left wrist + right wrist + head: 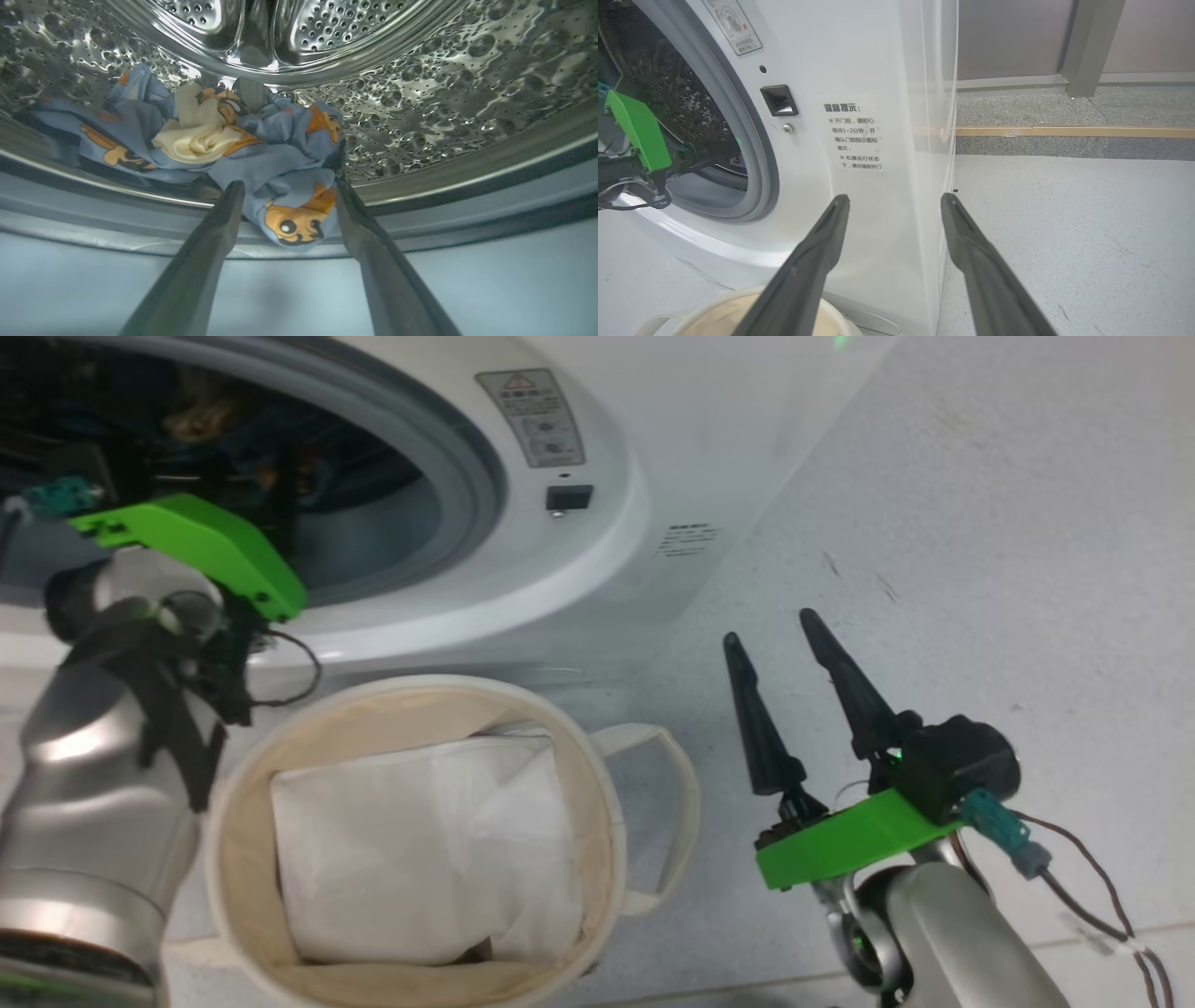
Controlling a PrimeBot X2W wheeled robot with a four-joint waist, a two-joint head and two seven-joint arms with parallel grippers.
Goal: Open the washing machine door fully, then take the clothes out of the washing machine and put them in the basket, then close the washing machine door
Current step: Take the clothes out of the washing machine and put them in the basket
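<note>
While the left hand (pixel 287 168) reaches through the mouth of the washer (pixel 672 448), its fingers stand wide apart on either side of a fold of the clothes (pixel 289 200) and clamp nothing. The blue printed bundle, with a cream piece (pixel 196 135) tucked into it, lies at the bottom front of the steel drum (pixel 444 93). One fold spills over the drum lip onto the grey ring (pixel 140 224). Above and to the sides of the bundle the drum is open space.

The right hand (pixel 769 625) hangs open and empty in free air off the washer's front corner, fingers pointing at the white side panel without touching it. The basket (pixel 597 775) sits on the floor (pixel 980 523) just below the washer's mouth, between the two arms, its rim close to the white front. A flat white sheet (pixel 420 849) covers most of its bottom.

On the right hand's side the pale speckled floor is open. From the right wrist, a yellow strip (pixel 1064 131) crosses it ahead of a grey wall (pixel 1017 37) and a grey post (pixel 1092 46).
</note>
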